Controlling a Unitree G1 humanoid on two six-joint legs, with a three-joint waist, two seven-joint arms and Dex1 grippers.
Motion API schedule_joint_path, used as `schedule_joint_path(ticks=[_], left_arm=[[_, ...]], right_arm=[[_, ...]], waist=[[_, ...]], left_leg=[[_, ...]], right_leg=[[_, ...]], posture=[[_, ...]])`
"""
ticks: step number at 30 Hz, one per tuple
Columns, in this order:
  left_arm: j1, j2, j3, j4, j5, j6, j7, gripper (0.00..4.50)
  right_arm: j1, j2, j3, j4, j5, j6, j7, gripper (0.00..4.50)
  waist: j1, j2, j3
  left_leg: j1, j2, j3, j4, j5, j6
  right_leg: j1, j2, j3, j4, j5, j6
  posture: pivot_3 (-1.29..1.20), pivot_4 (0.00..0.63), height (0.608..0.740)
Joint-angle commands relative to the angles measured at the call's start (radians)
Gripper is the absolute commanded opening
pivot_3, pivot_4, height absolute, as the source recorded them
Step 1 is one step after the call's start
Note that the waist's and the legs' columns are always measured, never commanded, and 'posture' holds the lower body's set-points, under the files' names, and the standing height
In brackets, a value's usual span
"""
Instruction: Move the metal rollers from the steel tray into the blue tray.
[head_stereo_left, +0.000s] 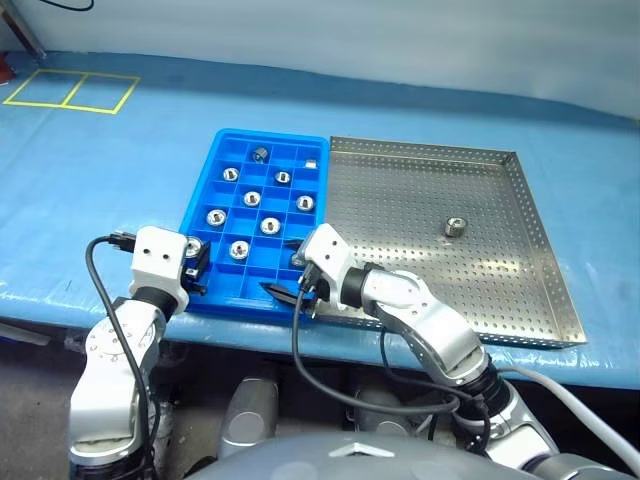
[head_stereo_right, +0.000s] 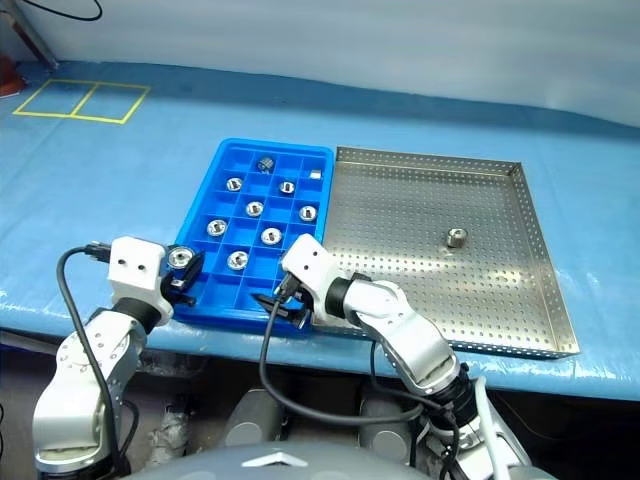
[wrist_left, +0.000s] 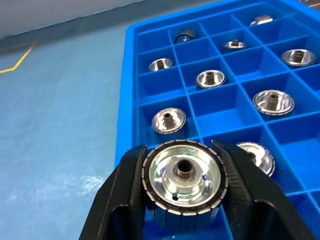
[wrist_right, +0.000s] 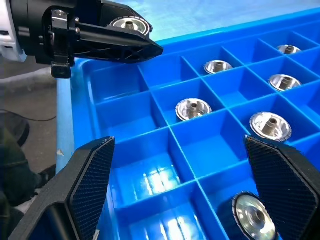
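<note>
The left gripper (wrist_left: 183, 192) pinched one of the metal rollers (wrist_left: 183, 179) over the blue tray's (head_stereo_left: 200, 190) near-left corner (right gripper (wrist_right: 192, 192), fingers spread, beside it).

The metal rollers (wrist_left: 183, 176) are polished, mirror-bright metal with finely ribbed rims. The blue tray (head_stereo_left: 222, 158) is glossy moulded plastic; the steel tray (head_stereo_left: 520, 180) is shiny perforated metal. The fingers (wrist_right: 87, 185) are matt, finely textured black.

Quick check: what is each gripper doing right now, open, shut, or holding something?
Left gripper: shut on a metal roller, at the blue tray's near left corner.
Right gripper: open, holding nothing, over the blue tray's near compartments.
</note>
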Motion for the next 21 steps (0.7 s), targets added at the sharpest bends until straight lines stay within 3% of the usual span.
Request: schedule_joint_path(ticks=[1, 9, 17, 21], left_arm=[[0.01, 0.019, 0.0, -0.074, 0.0, 0.029, 0.012, 1.75], [0.024, 0.047, -0.031, -0.088, 0.003, 0.133, 0.027, 1.75], [-0.051, 0.014, -0.038, -0.06, -0.029, 0.103, 0.03, 4.34], [-0.106, -0.027, -0.08, 0.016, -0.039, -0.007, 0.042, 4.43]], right_arm=[[-0.017, 0.004, 0.0, -0.011, 0.004, -0.022, 0.012, 4.37], [-0.013, 0.008, -0.002, -0.014, -0.001, -0.018, 0.003, 4.37], [0.005, 0.008, -0.035, -0.037, -0.003, -0.014, -0.032, 4.37], [0.009, 0.003, -0.106, -0.058, -0.003, -0.006, -0.077, 4.37]], waist=[[0.007, 0.0, 0.0], [0.016, 0.0, 0.0], [0.016, 0.0, 0.0], [0.015, 0.0, 0.0]], left_leg=[[0.0, 0.0, 0.0, 0.0, 0.0, 0.0], [0.0, 0.0, 0.0, -0.001, 0.0, 0.0], [0.0, 0.0, 0.0, -0.001, 0.0, 0.0], [0.0, 0.0, 0.001, -0.001, 0.0, 0.0]], right_leg=[[0.0, 0.0, 0.0, 0.0, 0.0, 0.0], [-0.001, 0.0, 0.0, 0.0, 0.0, -0.001], [-0.001, 0.0, 0.0, -0.001, 0.0, -0.001], [-0.001, -0.001, 0.0, -0.001, 0.0, -0.001]], posture=[[0.29, 0.15, 0.74], [0.29, 0.15, 0.74], [0.24, 0.15, 0.74], [0.21, 0.15, 0.74]])
